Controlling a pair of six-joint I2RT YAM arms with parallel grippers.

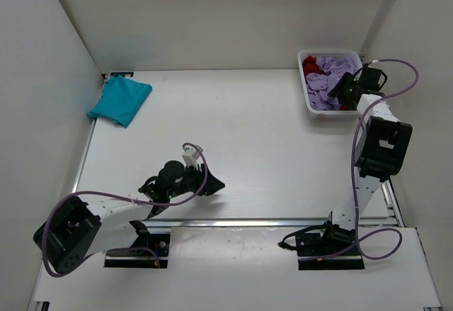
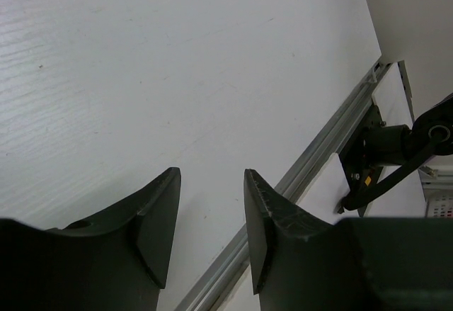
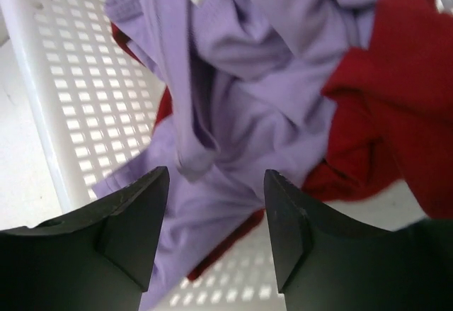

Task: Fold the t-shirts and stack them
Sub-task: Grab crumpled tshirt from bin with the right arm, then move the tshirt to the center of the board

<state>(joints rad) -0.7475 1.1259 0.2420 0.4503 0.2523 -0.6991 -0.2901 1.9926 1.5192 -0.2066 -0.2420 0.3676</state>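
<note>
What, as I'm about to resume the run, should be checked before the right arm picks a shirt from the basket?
1. Right gripper open, holding nothing: ok.
2. It sits over the purple shirt in the basket: ok.
3. That purple shirt free of the red shirt: not ok, they overlap.
4. Left gripper open over the table, holding nothing: ok.
5. Teal shirt lying far left, apart from both arms: ok.

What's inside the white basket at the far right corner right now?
The white basket holds a crumpled lavender t-shirt lying over a red t-shirt. How much red fabric lies beneath it, and whether anything else is under the heap, is covered.
</note>
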